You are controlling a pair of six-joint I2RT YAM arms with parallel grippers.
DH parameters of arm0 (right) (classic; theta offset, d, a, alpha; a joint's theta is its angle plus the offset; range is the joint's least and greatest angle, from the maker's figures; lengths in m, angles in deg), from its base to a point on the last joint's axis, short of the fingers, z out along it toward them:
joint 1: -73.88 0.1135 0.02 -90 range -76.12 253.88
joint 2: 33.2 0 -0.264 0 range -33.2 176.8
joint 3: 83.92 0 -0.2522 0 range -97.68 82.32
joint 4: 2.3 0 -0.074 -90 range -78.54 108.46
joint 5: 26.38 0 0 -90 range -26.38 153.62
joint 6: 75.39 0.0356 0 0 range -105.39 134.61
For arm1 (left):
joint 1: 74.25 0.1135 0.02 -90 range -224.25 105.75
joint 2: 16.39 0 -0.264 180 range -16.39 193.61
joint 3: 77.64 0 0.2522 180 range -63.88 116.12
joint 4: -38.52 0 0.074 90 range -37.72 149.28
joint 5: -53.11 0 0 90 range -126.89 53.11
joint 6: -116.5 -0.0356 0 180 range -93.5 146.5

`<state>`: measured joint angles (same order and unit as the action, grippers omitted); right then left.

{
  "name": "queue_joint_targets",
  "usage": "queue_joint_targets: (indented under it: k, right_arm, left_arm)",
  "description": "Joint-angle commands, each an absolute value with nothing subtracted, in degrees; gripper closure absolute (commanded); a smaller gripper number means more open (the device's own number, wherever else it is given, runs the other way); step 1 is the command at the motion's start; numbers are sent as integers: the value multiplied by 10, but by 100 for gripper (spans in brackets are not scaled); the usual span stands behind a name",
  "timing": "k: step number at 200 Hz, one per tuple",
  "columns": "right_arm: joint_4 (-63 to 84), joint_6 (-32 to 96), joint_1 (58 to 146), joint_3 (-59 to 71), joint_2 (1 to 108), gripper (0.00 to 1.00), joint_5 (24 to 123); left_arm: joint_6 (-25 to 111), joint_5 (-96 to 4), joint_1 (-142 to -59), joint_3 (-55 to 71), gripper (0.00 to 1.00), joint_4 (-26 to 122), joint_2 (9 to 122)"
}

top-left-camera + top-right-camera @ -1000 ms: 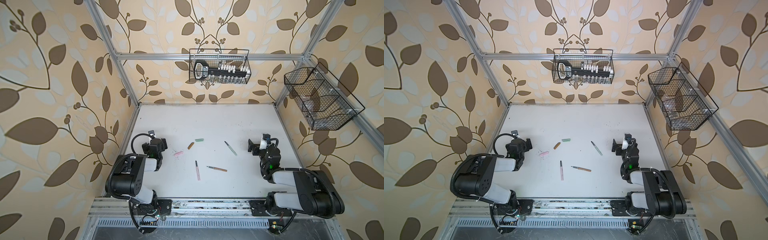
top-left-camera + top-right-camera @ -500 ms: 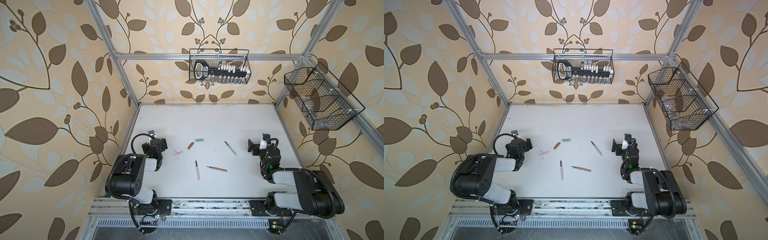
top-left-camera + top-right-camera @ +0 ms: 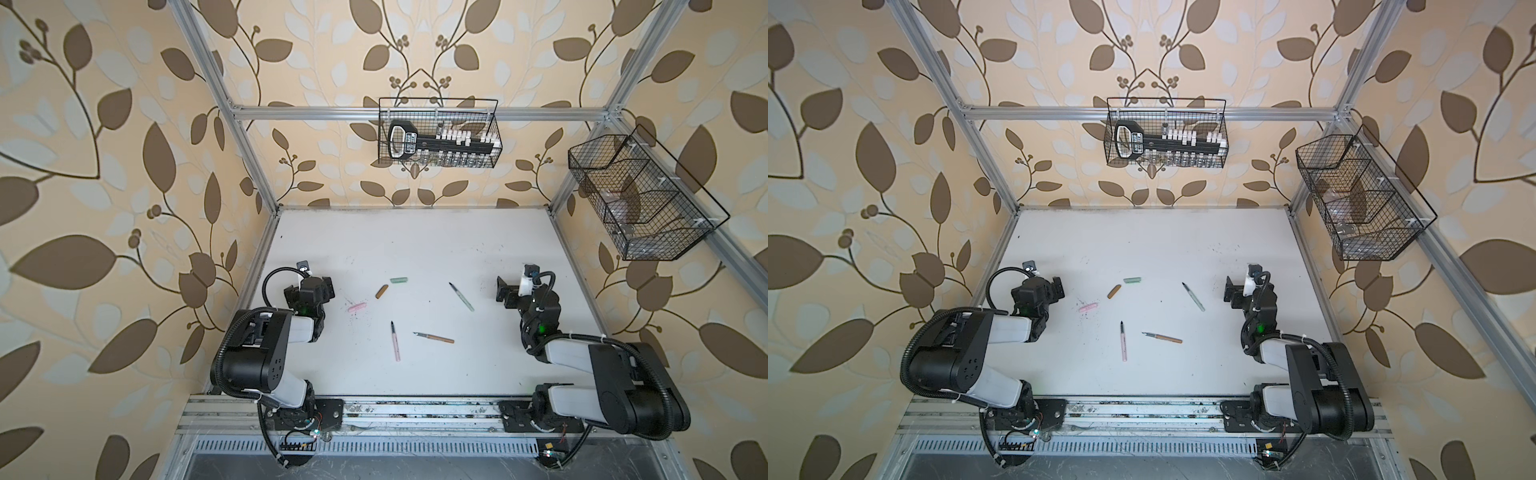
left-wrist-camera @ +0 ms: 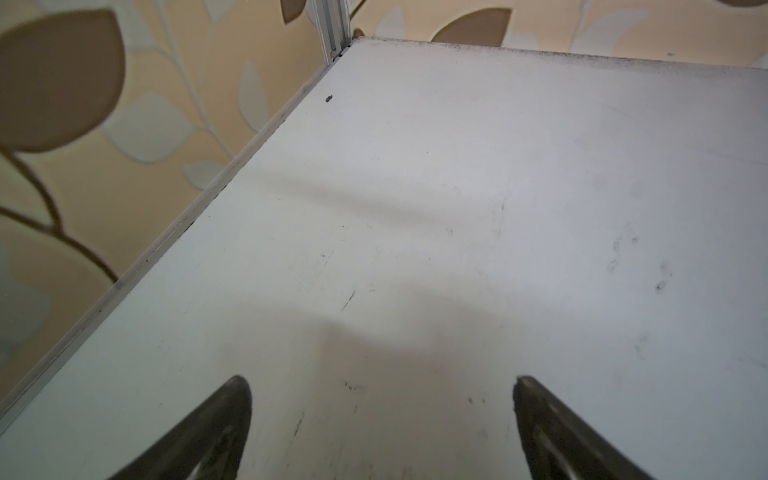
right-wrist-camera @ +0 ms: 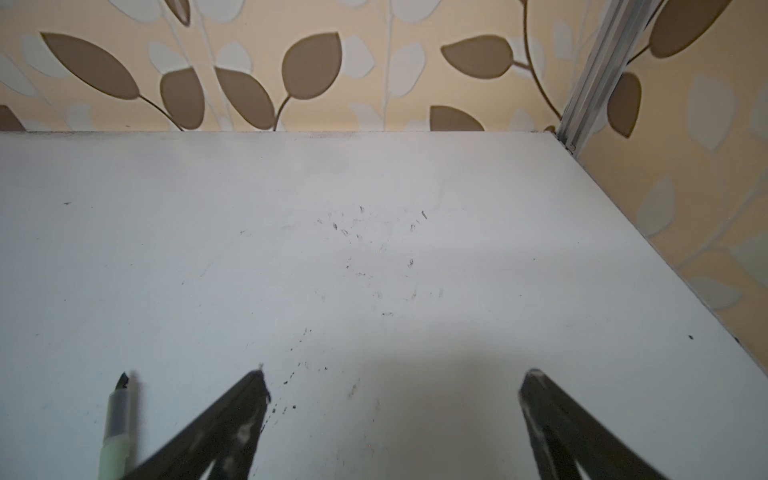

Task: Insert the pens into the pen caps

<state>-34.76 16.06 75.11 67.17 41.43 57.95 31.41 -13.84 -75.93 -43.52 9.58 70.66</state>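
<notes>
Three pens lie on the white table, seen in both top views: a pink pen, a tan-brown pen and a pale green pen. Farther back lie the pen caps: pink cap, brown cap, green cap. My left gripper rests low at the left, open and empty, just left of the pink cap. My right gripper is open and empty at the right. In the right wrist view the green pen lies just outside one finger.
A wire basket with a black tool hangs on the back wall. A second wire basket hangs on the right wall. Aluminium frame posts stand at the table's back corners. Dark ink specks mark the table surface.
</notes>
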Motion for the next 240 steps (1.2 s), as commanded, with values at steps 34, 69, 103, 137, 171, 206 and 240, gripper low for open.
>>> queue_joint_targets:
  k: [34,69,103,137,171,206,240]
  right_arm:
    - [-54,221,781,507,363,11,592]
    - [58,222,855,434,350,15,600]
    - [65,249,879,427,332,15,634]
    - [132,255,888,390,332,16,634]
    - [181,256,900,367,327,16,622]
    - [235,263,909,348,325,16,599]
    - [246,286,909,353,331,16,602]
  left_arm:
    - [320,-125,-761,-421,1,103,675]
    - [314,-92,-764,-398,1,134,656]
    - [359,-80,-768,-219,1,482,560]
    - [467,-138,-771,-112,1,725,480]
    - [593,-259,-823,-72,3,913,449]
    - [722,-237,-994,-33,7,1077,459]
    - [840,-231,-1171,-14,15,1088,536]
